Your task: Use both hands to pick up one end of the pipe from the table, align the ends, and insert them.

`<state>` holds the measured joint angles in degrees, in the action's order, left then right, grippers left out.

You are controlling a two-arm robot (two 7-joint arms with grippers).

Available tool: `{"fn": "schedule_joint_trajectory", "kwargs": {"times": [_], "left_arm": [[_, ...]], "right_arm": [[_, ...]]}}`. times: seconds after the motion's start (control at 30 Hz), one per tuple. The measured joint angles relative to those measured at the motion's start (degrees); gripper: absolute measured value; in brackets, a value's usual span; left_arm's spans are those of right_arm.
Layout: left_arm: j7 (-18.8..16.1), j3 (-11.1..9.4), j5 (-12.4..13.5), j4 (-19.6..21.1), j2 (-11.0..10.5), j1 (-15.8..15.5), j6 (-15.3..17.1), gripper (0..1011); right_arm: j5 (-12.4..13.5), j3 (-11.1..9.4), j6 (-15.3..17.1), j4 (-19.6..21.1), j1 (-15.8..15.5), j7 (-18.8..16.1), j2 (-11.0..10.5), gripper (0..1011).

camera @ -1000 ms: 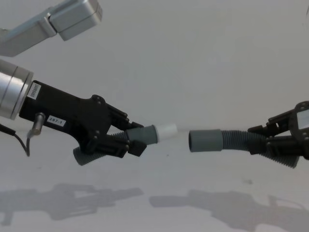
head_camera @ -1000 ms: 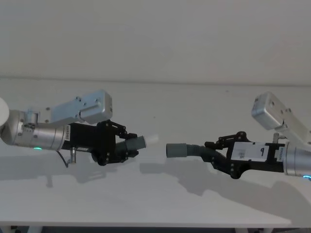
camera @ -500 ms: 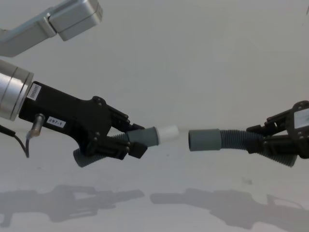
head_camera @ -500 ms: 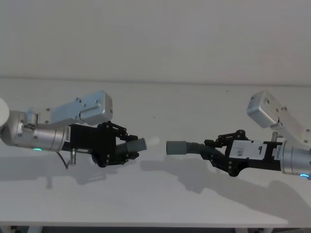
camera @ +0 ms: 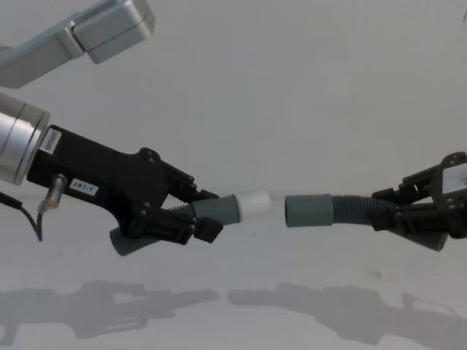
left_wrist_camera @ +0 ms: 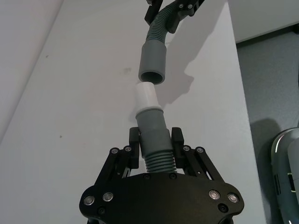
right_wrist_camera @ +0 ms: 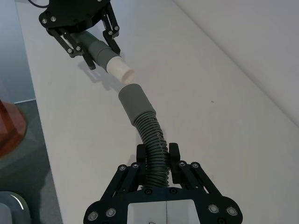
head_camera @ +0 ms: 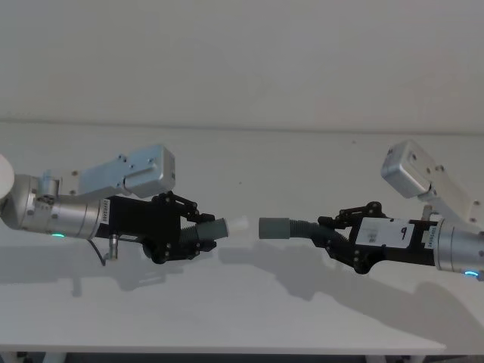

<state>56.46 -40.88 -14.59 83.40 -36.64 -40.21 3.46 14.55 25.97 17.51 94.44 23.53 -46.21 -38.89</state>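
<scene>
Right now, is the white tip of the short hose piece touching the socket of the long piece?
Apart. The chest view shows bare background between the white tip and the socket; the head view shows the same gap.

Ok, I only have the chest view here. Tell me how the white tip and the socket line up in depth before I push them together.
Observer: In the left wrist view the white tip sits just short of the socket, whose mouth is shifted slightly to one side of it.
Operator: Give me the angle too.
Observer: In the right wrist view the long hose curves between the right gripper and the socket, so the socket looks a little angled against the tip.
Operator: Check the left grip.
Observer: The left gripper clamps the short hose about where its cuff meets the ribs.
</scene>
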Motion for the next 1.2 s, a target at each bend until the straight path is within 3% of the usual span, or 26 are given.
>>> {"fn": "schedule_joint_trajectory", "kwargs": {"times": [1.2], "left_arm": [[-0.93, -2.26, -0.42, -0.43, 0.07, -1.07, 0.09, 398]], "right_arm": [[2.40, 0.82, 0.46, 0.59, 0.02, 1.34, -1.08, 285]]}}
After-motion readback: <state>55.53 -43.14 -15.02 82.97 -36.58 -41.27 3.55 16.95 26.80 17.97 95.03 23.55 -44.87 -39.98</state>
